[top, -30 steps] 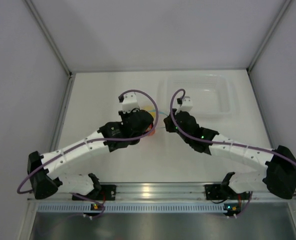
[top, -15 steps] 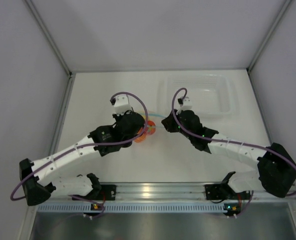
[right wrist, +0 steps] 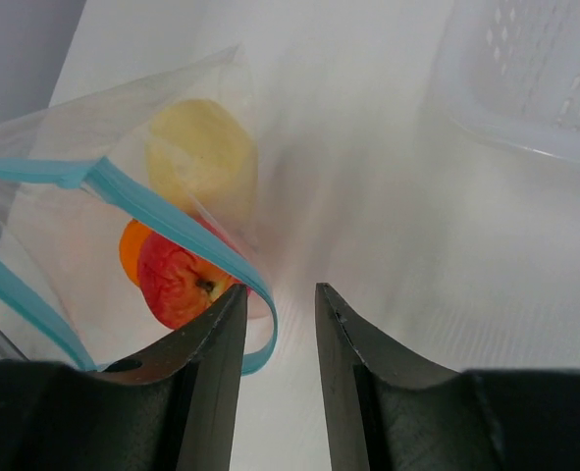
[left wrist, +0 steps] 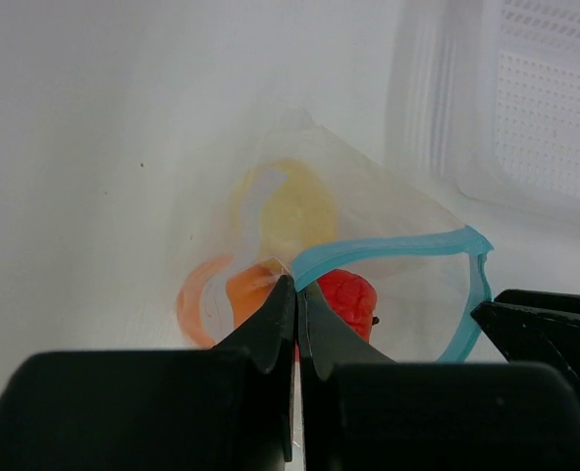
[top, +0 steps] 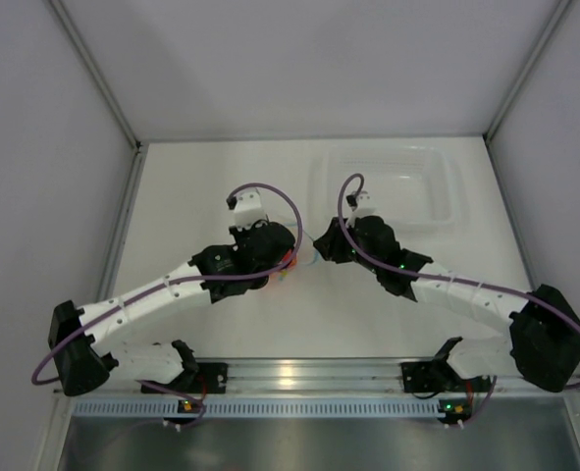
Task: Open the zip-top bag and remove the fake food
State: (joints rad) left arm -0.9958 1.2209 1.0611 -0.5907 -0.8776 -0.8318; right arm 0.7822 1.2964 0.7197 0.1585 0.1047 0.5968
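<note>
The zip-top bag (left wrist: 368, 196) is a clear pouch, and its light blue zip strip (left wrist: 388, 245) gapes in a loop. Inside lie the fake food: a yellow fruit (left wrist: 294, 211), an orange one (left wrist: 248, 294) and a red one (left wrist: 350, 299). My left gripper (left wrist: 296, 285) is shut on the bag's rim beside the strip. My right gripper (right wrist: 280, 294) is open, and the blue strip (right wrist: 172, 231) curls into the gap by its left finger. The red (right wrist: 177, 275), orange (right wrist: 131, 250) and yellow fruits (right wrist: 206, 157) also show there. In the top view both grippers (top: 288, 257) (top: 319, 250) meet over the mostly hidden bag.
A larger clear rigid tray (top: 388, 186) stands at the back right, just beyond the right gripper; it also shows in the wrist views (left wrist: 545, 98) (right wrist: 535, 78). White walls enclose the table on the left, far and right sides.
My left gripper swung toward the near left with the bag, then came back beside the right gripper. The fruits are now mostly hidden under the grippers from above.
</note>
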